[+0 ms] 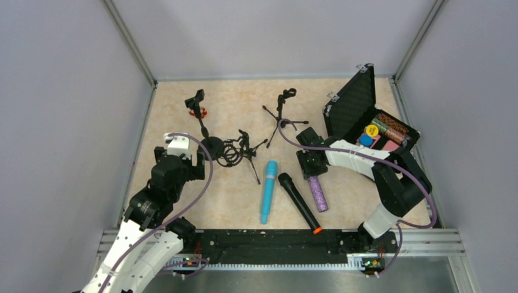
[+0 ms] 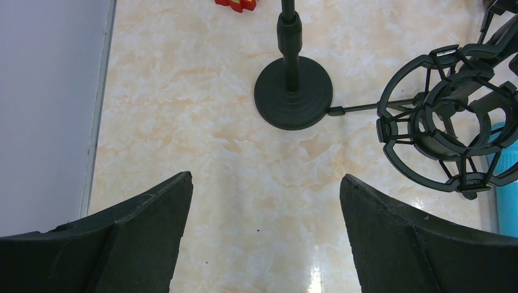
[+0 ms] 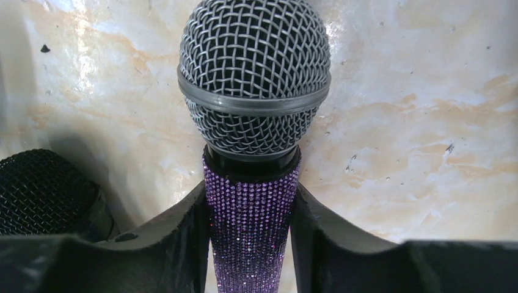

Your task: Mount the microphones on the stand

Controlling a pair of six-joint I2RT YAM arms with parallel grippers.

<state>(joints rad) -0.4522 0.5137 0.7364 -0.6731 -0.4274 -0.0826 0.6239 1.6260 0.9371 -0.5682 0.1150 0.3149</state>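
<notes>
The right claw (image 3: 250,210) is pinching the glittery purple microphone with a silver mesh head (image 3: 253,79) just below that head. The microphone is lying on the beige marbled surface (image 3: 415,122) — the black orange-ended microphone (image 1: 299,201) and the all-turquoise microphone (image 1: 268,190) are lying alongside. The left claw (image 2: 266,201) is hovering spread wide near a black round-based stand (image 2: 294,91).

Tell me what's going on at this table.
The right arm's fingers are clamped on the glittery purple microphone, just below its silver mesh head. The left arm's fingers stand wide open and empty above the table, facing the round-base stand and the shock mount. The turquoise microphone and the black microphone with the orange end lie side by side on the table. No microphone is on a stand yet.
</notes>
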